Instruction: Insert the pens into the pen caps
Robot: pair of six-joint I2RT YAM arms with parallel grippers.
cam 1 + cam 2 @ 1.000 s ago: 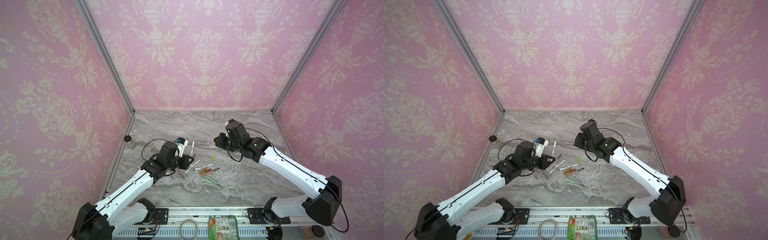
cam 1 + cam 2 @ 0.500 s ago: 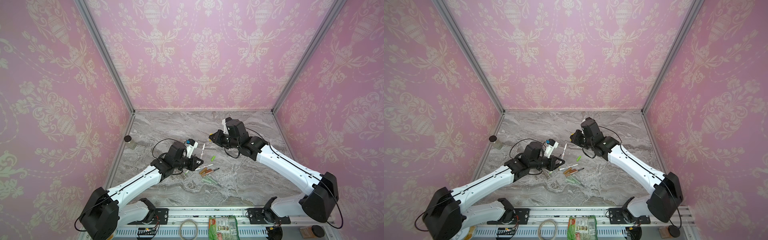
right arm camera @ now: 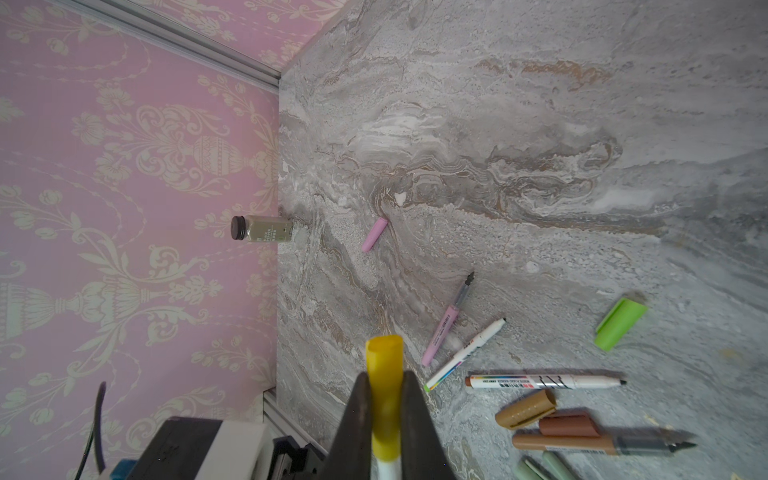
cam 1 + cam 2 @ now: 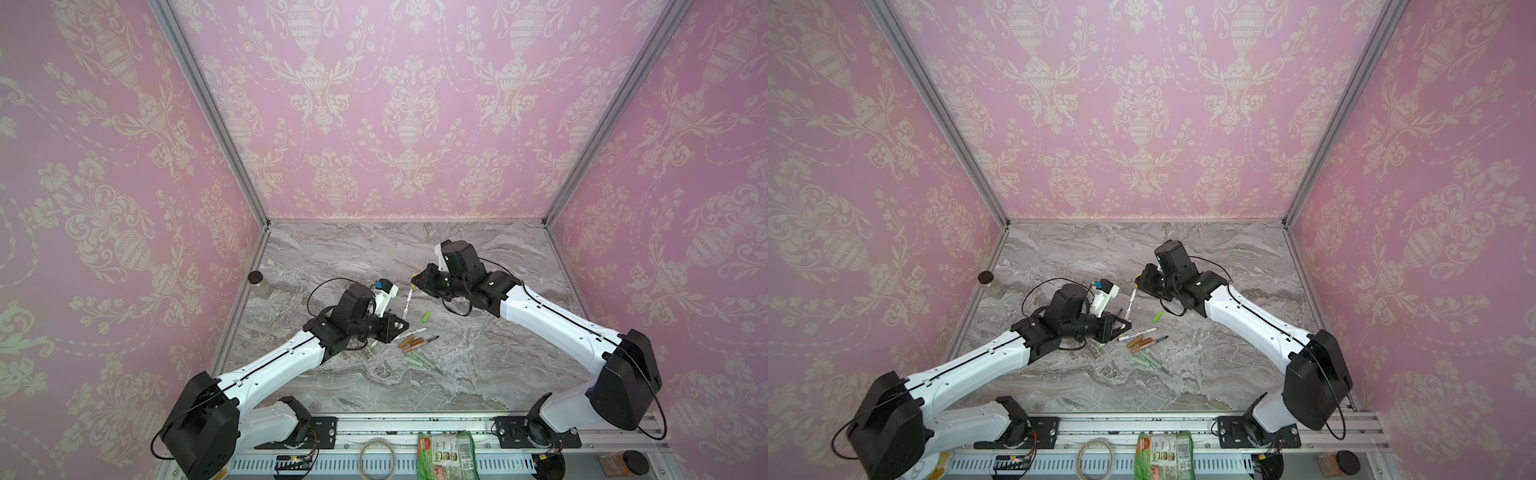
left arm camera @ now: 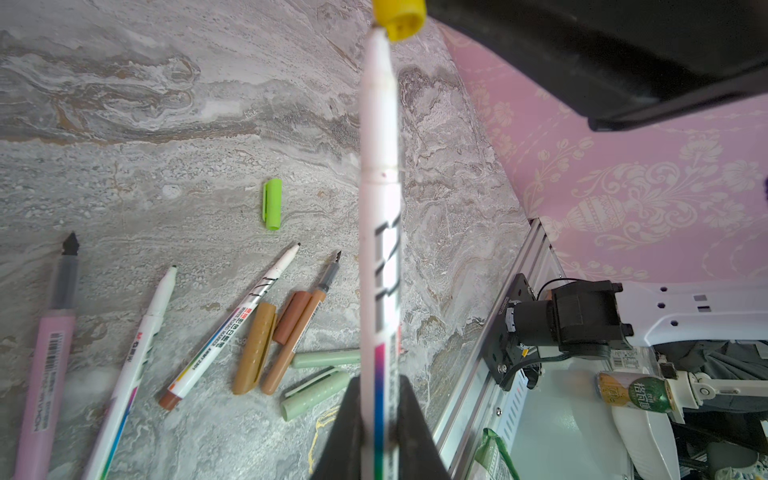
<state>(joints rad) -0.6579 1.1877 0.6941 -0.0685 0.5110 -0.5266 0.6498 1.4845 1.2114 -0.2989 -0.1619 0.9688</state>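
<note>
left wrist view — left gripper (image 5: pixel 376 401) clamps a white pen (image 5: pixel 379 216), print blurred; tip touches the yellow cap (image 3: pixel 385 361) pinched by right gripper (image 3: pixel 385 401), near the bright green cap (image 5: pixel 272 204).

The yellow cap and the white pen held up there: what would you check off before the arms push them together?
1. Left end effector shut on the white pen: ok.
2. Right end effector shut on the yellow cap: ok.
3. Pen tip centred in the cap's mouth: not ok, looks off to one edge.
4. Cap colour matches the pen's end: cannot tell, the end is hidden.
5. Loose pens below clear of the pair: ok.
</note>
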